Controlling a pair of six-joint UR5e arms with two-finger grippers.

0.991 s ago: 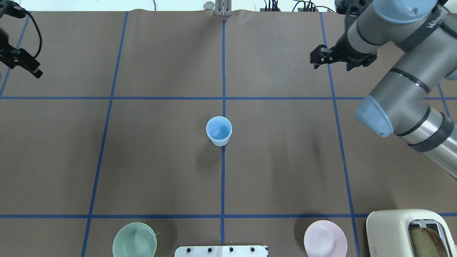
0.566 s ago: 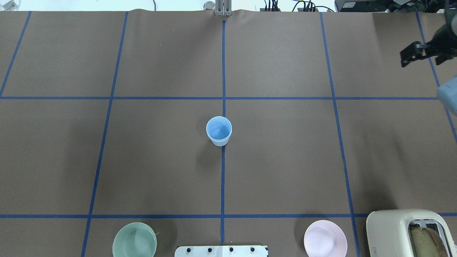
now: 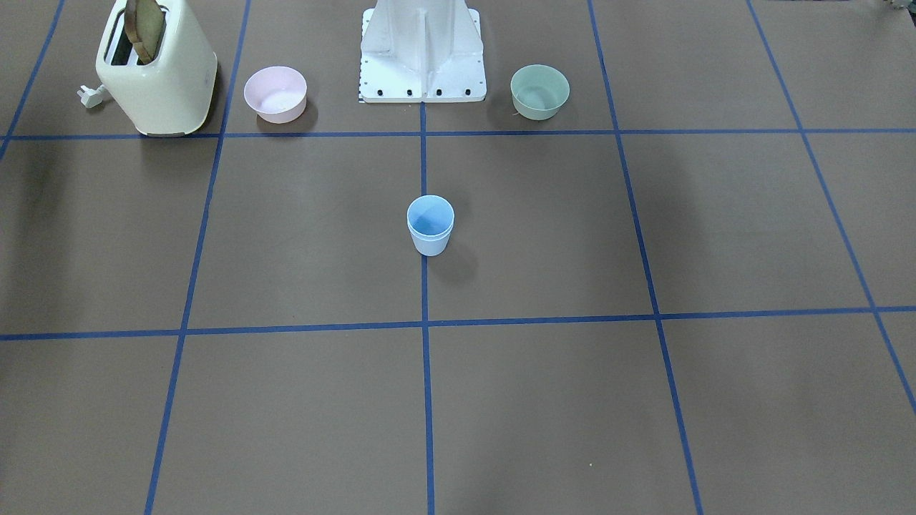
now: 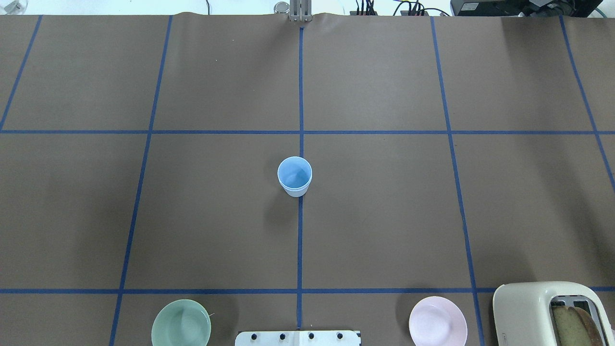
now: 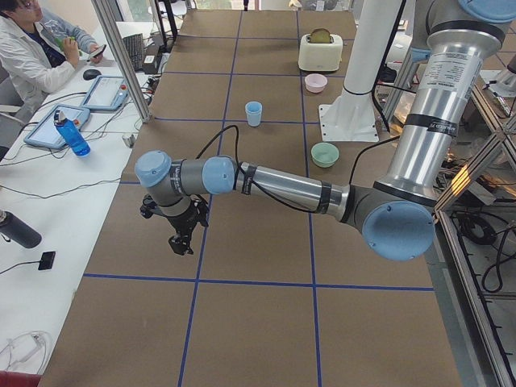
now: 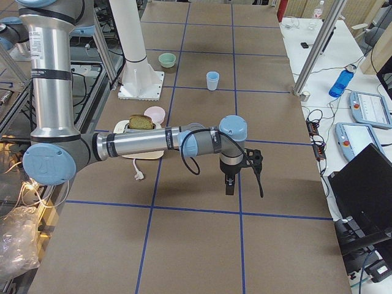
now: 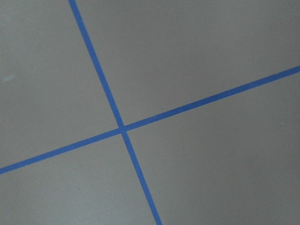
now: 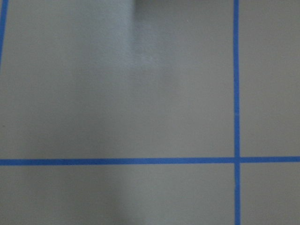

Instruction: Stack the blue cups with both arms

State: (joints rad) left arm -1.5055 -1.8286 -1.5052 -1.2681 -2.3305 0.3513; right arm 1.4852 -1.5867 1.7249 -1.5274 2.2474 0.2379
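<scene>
**Inspector:** Status of blue cups [image 4: 294, 176]?

**Clerk:** Nested one inside the other, upright on the worktop [image 4: 384, 216], straight out from the white base pedestal [image 3: 422, 50], on the centre tape line [image 4: 300, 96].

**Inspector:** Pincers?

**Clerk:** Left pincer [image 5: 182, 244] hangs well above the table, far off to the pedestal's left; right pincer [image 6: 229, 186] far off to its right. Neither touches the cups. Spread or pressed together: both spread.

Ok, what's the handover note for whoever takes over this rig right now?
Left gripper: over bare table toward the robot's left end, nothing seen in it; open.
Right gripper: likewise, toward the right end.
Blue cups: nested one inside the other, upright, on the centre tape line.
Done: the stack, it appears.
Left: nothing apparent.
</scene>
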